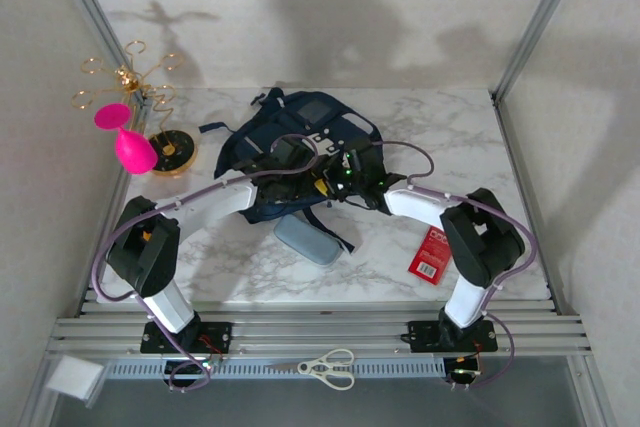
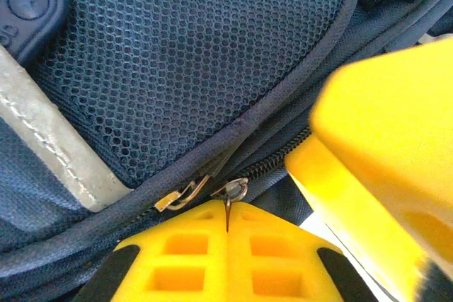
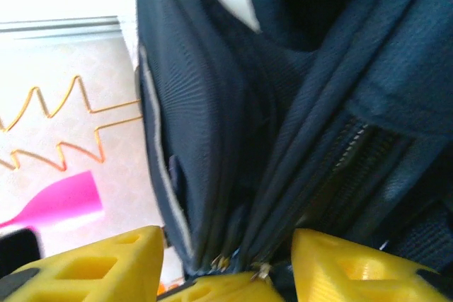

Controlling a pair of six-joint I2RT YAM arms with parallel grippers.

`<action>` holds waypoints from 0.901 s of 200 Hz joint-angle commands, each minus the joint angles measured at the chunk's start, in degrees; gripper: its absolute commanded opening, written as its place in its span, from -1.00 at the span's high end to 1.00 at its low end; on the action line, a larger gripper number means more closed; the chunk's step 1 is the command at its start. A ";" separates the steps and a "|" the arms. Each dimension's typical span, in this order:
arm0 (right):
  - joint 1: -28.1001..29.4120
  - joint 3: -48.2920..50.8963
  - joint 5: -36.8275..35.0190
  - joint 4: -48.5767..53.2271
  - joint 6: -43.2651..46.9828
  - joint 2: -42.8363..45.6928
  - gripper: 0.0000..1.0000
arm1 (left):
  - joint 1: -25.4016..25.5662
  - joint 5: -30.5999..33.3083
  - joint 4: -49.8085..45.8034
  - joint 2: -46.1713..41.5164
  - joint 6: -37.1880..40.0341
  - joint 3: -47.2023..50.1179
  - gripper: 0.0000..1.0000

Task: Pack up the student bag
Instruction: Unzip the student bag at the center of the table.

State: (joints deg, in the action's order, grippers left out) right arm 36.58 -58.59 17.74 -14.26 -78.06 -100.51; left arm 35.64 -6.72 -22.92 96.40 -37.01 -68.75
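Note:
The student bag (image 1: 300,127) is a large navy-blue backpack lying at the back middle of the marble table. Both grippers meet at its near edge. My left gripper (image 1: 314,183) (image 2: 228,210) has its yellow fingers pressed together on a metal zipper pull (image 2: 235,190). A second zipper pull (image 2: 178,197) lies loose just left of it, below a mesh pocket (image 2: 184,54). My right gripper (image 1: 330,185) (image 3: 226,263) stands open, its fingers (image 3: 99,263) either side of the bag's zipper seam (image 3: 248,245) and of the left gripper's tips. One right finger (image 2: 386,139) looms at the right of the left wrist view.
A grey-blue pencil case (image 1: 307,239) lies just in front of the bag. A red packet (image 1: 432,254) rests by the right arm. A gold wire stand (image 1: 140,97) with a pink piece (image 1: 128,142) is at the back left. Scissors (image 1: 330,368) lie on the front rail.

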 commanded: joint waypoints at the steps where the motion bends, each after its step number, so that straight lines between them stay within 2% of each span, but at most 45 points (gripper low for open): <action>1: 0.09 -0.82 -4.64 -1.01 -3.58 -2.42 0.08 | -0.13 0.39 2.79 -1.81 1.24 0.37 1.00; 31: -0.14 -1.94 -5.82 -3.22 -4.16 -4.91 0.37 | -0.22 0.94 3.38 -1.96 0.89 0.90 1.00; 64: -1.41 -3.13 -7.00 -1.77 -1.23 -5.55 1.00 | -0.26 2.32 2.11 -2.39 2.05 0.81 1.00; 92: -3.80 -3.09 -4.65 -1.85 5.77 -2.50 1.00 | -0.39 2.62 -2.88 -2.55 5.52 -0.74 1.00; 112: -7.18 -3.49 -4.00 4.39 10.87 1.37 1.00 | -0.69 3.78 -6.56 -3.74 8.07 -0.40 1.00; 132: -14.07 -2.43 3.93 3.64 13.90 3.30 1.00 | -1.10 5.92 -9.47 -4.72 10.20 -0.23 1.00; 147: -18.39 -7.59 9.38 10.03 20.16 2.32 1.00 | -1.65 6.72 -11.21 -4.68 11.91 -0.55 1.00; 158: -20.74 -10.70 10.54 13.99 24.05 1.67 1.00 | -1.88 5.71 -11.32 -4.19 12.92 -0.89 1.00; 180: -23.48 -14.48 14.06 15.57 27.80 -0.19 1.00 | -1.67 1.80 -8.23 -2.18 13.71 -2.05 1.00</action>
State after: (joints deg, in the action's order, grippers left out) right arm 18.00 -66.94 30.81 -1.65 -59.55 -100.29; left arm 35.16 -6.00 -26.87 92.92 -26.37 -69.43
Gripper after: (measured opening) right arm 0.059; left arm 0.052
